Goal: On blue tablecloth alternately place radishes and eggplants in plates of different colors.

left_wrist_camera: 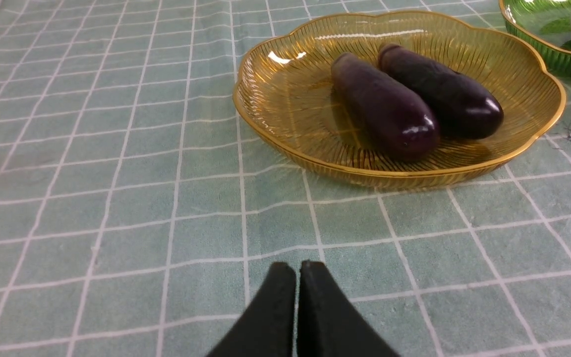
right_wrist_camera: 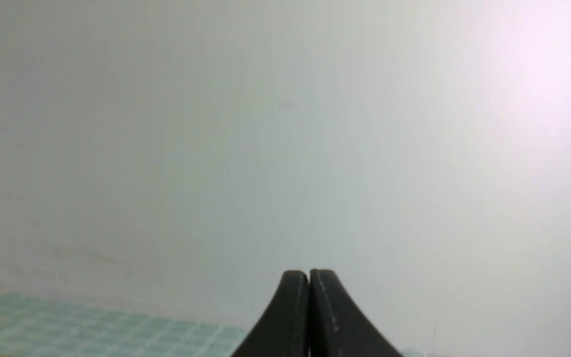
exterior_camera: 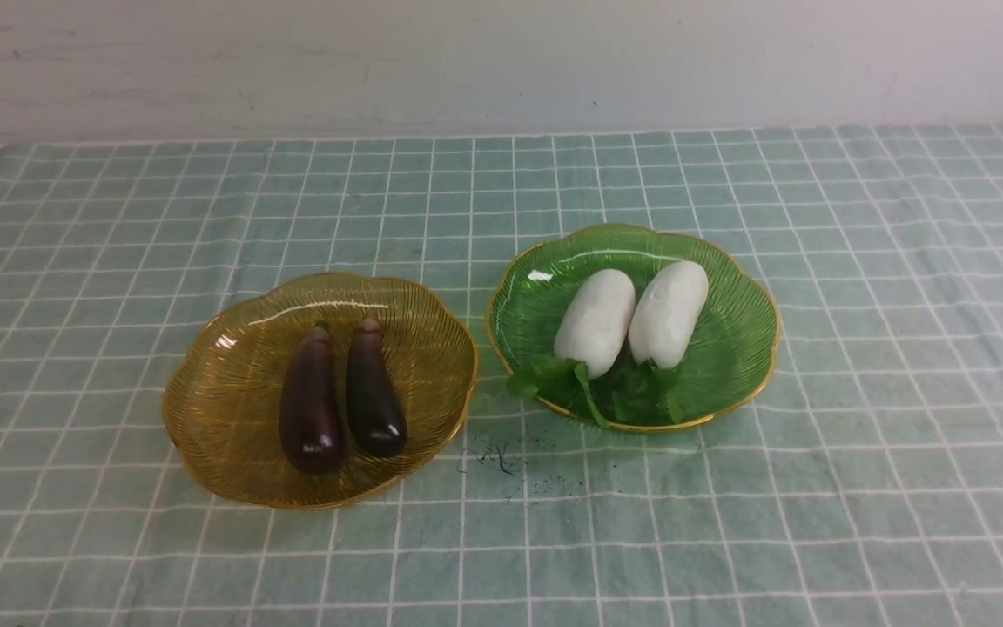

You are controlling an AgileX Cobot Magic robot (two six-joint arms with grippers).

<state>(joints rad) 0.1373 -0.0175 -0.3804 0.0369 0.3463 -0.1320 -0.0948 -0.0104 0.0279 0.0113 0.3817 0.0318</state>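
On the blue tablecloth [exterior_camera: 858, 287], an amber plate [exterior_camera: 223, 409] at centre left holds two dark purple eggplants [exterior_camera: 311, 402] [exterior_camera: 373, 392] side by side. A green plate [exterior_camera: 732, 340] at centre right holds two white radishes [exterior_camera: 595, 322] [exterior_camera: 669, 312] with green leaves toward me. Neither gripper shows in the front view. In the left wrist view my left gripper [left_wrist_camera: 298, 267] is shut and empty above the cloth, apart from the amber plate [left_wrist_camera: 275, 99] and its eggplants [left_wrist_camera: 382, 106] [left_wrist_camera: 439, 91]. In the right wrist view my right gripper [right_wrist_camera: 309, 275] is shut and empty, facing the wall.
A pale wall [exterior_camera: 501, 61] runs behind the table's far edge. A few dark smudges [exterior_camera: 493, 457] mark the cloth between the plates. The green plate's rim [left_wrist_camera: 538, 47] shows at a corner of the left wrist view.
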